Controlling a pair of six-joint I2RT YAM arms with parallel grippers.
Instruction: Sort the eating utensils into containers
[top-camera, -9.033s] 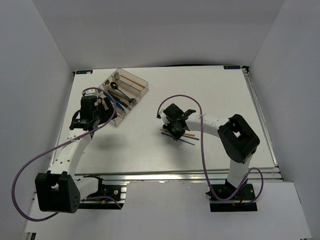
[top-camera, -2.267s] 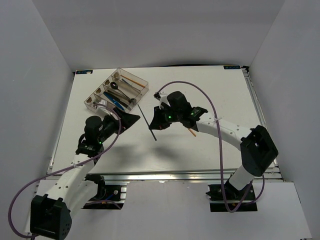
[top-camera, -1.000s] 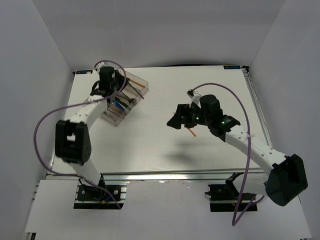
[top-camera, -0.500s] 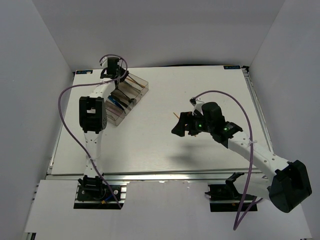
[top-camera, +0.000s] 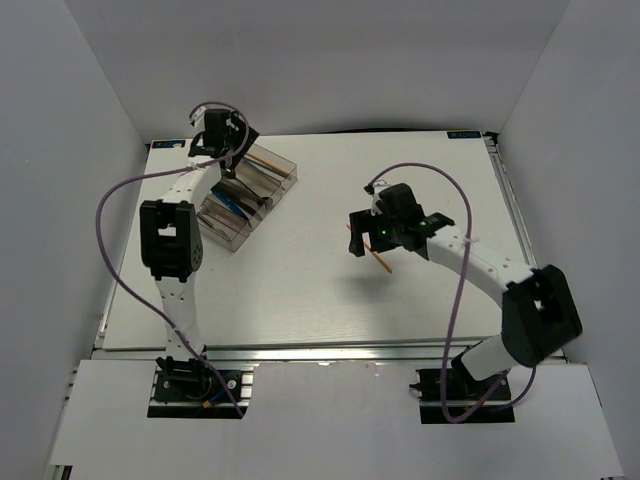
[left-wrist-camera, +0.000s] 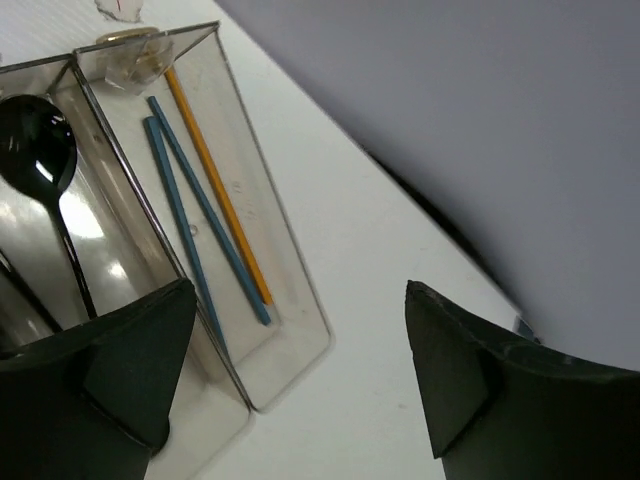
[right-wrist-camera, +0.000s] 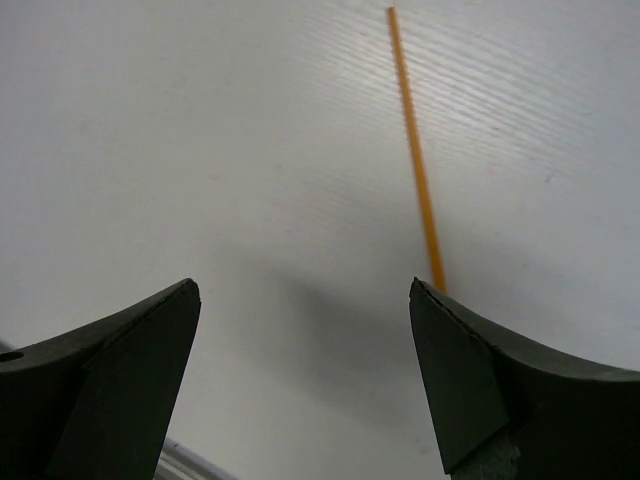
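The black spoon (left-wrist-camera: 38, 140) loses its handle end behind a jaw, the orange chopstick (right-wrist-camera: 414, 150) its lower tip likewise

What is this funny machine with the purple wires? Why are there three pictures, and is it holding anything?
These are two robot arms bolted at the near edge of a white table. One picture comes from a camera up above them. The other two come from little cameras on each arm's wrist, so the dark shapes at the bottom are that arm's own fingers.

The left pincer hovers by the far end of a clear tray split into long compartments. In the end compartment lie an orange chopstick and two blue chopsticks. Next door lies a black spoon.

The right pincer hangs over the table, next to a loose orange chopstick lying flat.

Both pincers are open and hold nothing.
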